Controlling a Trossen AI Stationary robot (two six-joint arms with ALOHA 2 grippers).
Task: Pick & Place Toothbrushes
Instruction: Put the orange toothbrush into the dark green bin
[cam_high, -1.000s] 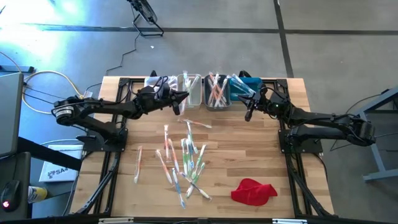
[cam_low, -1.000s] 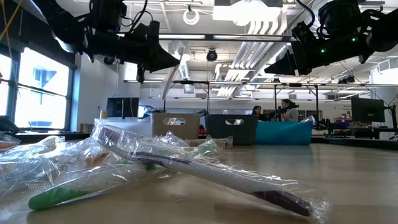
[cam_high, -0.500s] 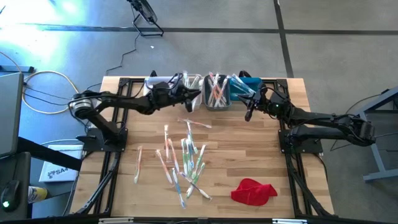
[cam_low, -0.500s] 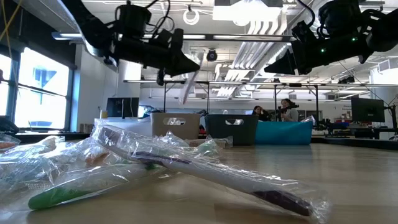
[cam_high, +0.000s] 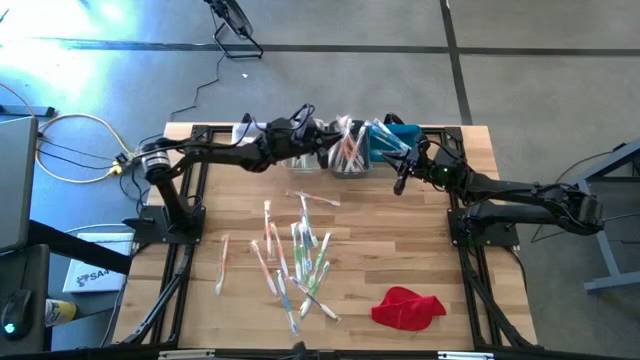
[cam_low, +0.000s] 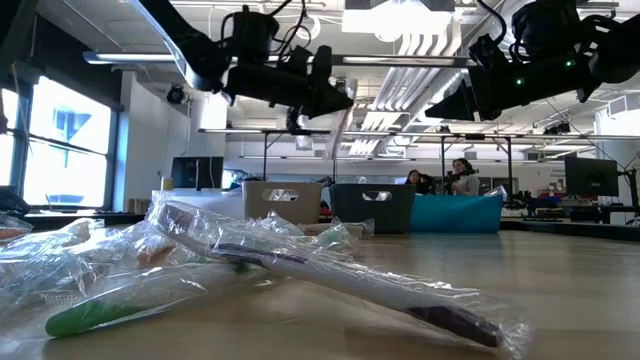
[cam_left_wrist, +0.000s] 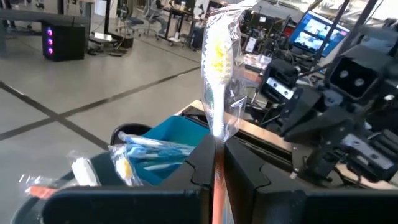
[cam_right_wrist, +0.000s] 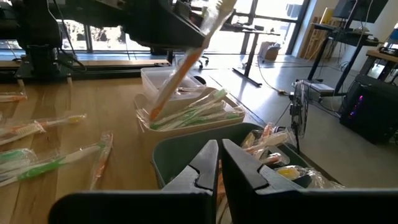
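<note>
Your left pincer (cam_high: 322, 152) sat at the upper middle of the high view, over the row of bins (cam_high: 349, 160), its fingers clamped on a wrapped orange-handled toothbrush (cam_left_wrist: 217, 93) that stood upright between them. Your right pincer (cam_high: 400, 184) hovered at the front edge of the teal bin with its fingers pressed together on nothing. The loose toothbrushes (cam_high: 297, 255) lay scattered mid-table (cam_high: 410, 250), and the red cloth (cam_high: 407, 307) lay toward the lower right.
</note>
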